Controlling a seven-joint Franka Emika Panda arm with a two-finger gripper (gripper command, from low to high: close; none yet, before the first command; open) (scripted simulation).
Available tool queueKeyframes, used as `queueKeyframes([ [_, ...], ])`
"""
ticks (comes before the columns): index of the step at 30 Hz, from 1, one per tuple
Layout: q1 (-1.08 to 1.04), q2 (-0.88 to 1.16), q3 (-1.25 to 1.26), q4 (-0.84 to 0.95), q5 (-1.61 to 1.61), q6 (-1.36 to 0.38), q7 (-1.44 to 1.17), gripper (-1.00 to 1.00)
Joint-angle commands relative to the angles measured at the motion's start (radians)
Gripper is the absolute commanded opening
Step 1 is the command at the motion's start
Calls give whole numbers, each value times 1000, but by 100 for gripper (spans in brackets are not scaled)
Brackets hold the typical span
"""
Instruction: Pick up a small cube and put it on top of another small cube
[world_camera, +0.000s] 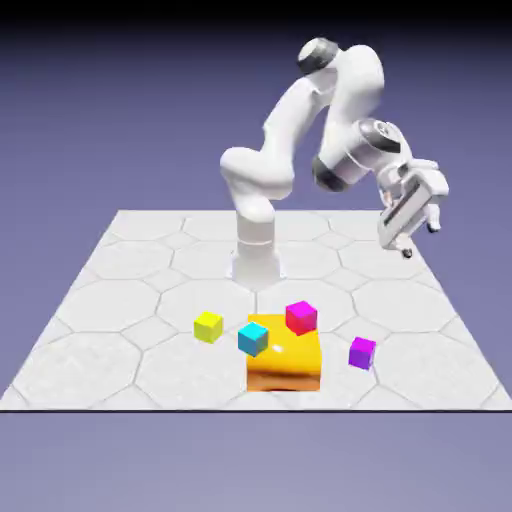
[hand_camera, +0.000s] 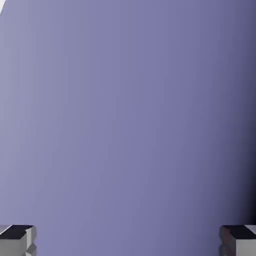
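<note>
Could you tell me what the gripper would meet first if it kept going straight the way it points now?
Probably nothing: the hand view shows only plain backdrop between the open gripper tips. In the exterior view it hangs high, away from the small violet-purple cube.

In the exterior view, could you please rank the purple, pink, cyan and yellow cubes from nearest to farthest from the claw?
1. Purple cube, on the right, roughly below the claw.
2. Pink cube, atop the orange block.
3. Cyan cube, block's left corner.
4. Yellow cube, farthest left.
</note>
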Motion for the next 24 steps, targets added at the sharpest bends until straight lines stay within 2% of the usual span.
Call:
queueKeyframes([
  [1,-26,-6,36,13,-43,12,12,0],
  [17,-447,-104,616,215,-732,201,198,0],
  [19,-454,-105,626,218,-743,204,201,0],
  [24,-633,-163,799,266,-659,84,127,0],
])
